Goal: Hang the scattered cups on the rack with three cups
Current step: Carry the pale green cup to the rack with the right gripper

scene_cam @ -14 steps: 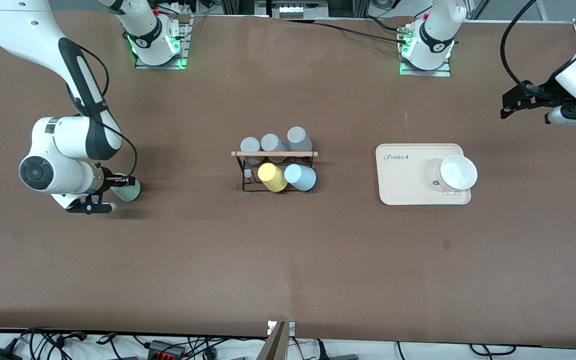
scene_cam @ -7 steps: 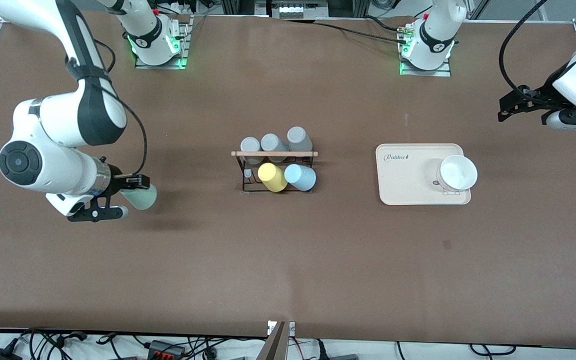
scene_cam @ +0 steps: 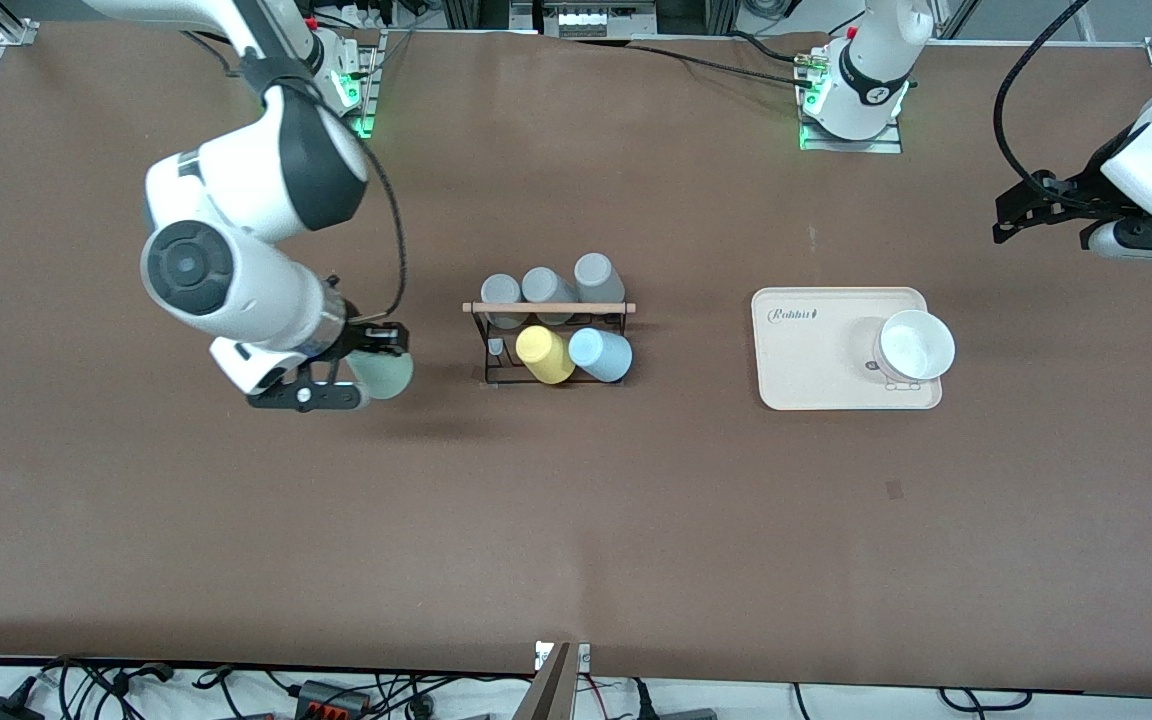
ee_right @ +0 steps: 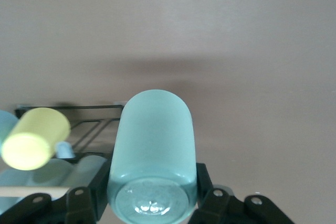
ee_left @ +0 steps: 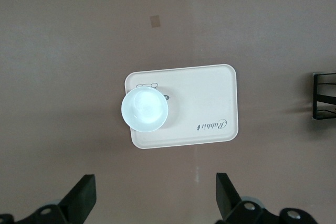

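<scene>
Right tool: clamped on the mint cup, carried in the air over bare desk toward the right arm's end of the rack.
Mint cup: held upside down in the grip, not yet on a peg.
Blue cup: already hung on the rack, beside the yellow cup; three grey cups fill the row farther from the camera.
Step in hand: transport to the rack.
Next move, as judged: line the cup's mouth up with the free peg beside the yellow cup.
Left tool: fingers spread wide, empty, waiting over the desk's end past the cream tray.
View difference: right wrist view alone shows the grip; left wrist view alone looks into the white bowl.
</scene>
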`<state>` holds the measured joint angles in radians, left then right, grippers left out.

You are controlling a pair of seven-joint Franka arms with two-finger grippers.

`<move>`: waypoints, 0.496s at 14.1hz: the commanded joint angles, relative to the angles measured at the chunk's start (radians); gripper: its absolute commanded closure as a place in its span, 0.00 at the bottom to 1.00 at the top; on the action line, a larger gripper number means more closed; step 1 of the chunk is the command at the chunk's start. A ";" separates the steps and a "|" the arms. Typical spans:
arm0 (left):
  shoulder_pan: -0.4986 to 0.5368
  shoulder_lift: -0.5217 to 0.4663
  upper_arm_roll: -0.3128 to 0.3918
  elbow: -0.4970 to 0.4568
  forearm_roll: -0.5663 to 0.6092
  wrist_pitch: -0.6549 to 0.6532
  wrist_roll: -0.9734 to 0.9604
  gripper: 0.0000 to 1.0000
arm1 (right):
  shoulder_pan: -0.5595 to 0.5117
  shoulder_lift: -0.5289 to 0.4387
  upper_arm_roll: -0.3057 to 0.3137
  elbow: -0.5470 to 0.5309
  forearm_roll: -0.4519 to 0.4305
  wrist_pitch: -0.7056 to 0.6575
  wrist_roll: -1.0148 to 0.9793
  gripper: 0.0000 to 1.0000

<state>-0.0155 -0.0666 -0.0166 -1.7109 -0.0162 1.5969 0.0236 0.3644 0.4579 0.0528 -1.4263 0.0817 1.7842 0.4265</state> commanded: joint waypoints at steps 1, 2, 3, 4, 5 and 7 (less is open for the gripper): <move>-0.003 0.004 -0.005 0.011 -0.004 -0.003 -0.013 0.00 | 0.034 0.025 -0.007 0.026 0.016 0.032 0.063 0.79; -0.003 0.004 -0.006 0.011 -0.004 -0.003 -0.013 0.00 | 0.056 0.028 -0.007 0.024 0.029 0.034 0.105 0.78; -0.003 0.004 -0.006 0.011 -0.004 -0.003 -0.013 0.00 | 0.074 0.036 -0.007 0.026 0.035 0.037 0.144 0.78; -0.003 0.004 -0.006 0.013 -0.004 -0.003 -0.013 0.00 | 0.094 0.042 -0.007 0.026 0.035 0.052 0.159 0.79; -0.003 0.004 -0.006 0.011 -0.004 -0.005 -0.013 0.00 | 0.111 0.048 -0.007 0.024 0.036 0.069 0.173 0.79; -0.003 0.004 -0.006 0.011 -0.004 -0.005 -0.013 0.00 | 0.130 0.057 -0.007 0.026 0.036 0.072 0.187 0.79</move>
<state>-0.0157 -0.0666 -0.0204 -1.7109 -0.0162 1.5969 0.0226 0.4742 0.4974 0.0531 -1.4258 0.1051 1.8538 0.5888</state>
